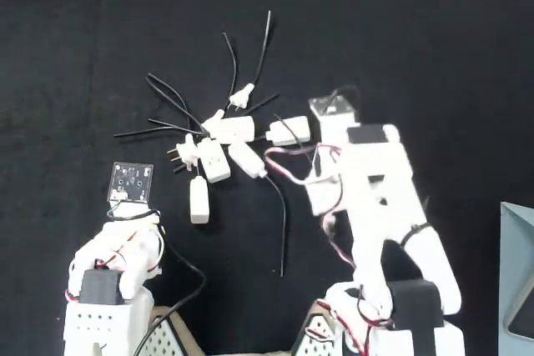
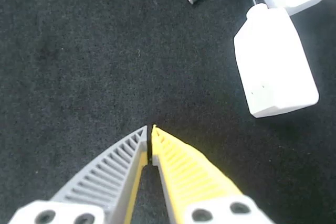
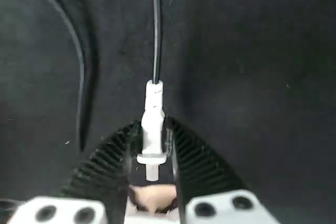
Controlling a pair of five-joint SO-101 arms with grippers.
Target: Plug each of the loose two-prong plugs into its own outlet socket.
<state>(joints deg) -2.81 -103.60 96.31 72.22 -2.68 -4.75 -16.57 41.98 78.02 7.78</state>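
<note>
In the middle of the black table (image 1: 75, 56) there's a messy pile of white sockets (image 1: 227, 131), with black wires sticking out everywhere. One loose plug (image 1: 242, 96) lies right at the far edge of the pile. The right gripper (image 3: 152, 132) is clamped on a small white plug (image 3: 152, 111), and its cord (image 3: 156, 24) runs straight away from the fingers. The left gripper (image 2: 151, 132) has its tips pressed together with nothing in it. It sits over bare cloth near a white socket block (image 2: 273, 66).

high: above, looking down on table (image 1: 467, 56) | wrists: close, facing it | shared: perhaps white socket block (image 2: 273, 61)
</note>
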